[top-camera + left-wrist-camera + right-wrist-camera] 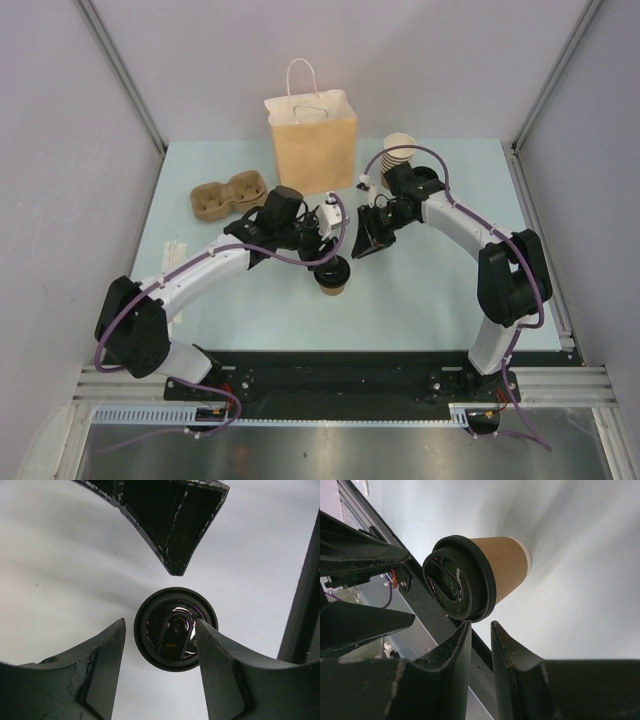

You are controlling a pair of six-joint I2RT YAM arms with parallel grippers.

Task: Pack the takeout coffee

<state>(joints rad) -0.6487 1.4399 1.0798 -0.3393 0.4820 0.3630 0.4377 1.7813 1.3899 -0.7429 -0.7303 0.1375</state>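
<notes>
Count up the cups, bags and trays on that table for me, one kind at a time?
Paper bag: 1
Cardboard cup tray: 1
Coffee cup with black lid: 1
Stack of lidless paper cups: 1 (cups in it too tightly nested to count)
Total: 4

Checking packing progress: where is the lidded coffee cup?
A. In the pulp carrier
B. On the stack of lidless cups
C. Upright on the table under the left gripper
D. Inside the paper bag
C: the lidded coffee cup stands on the table, the open left gripper above its lid, apart from the paper bag.
</notes>
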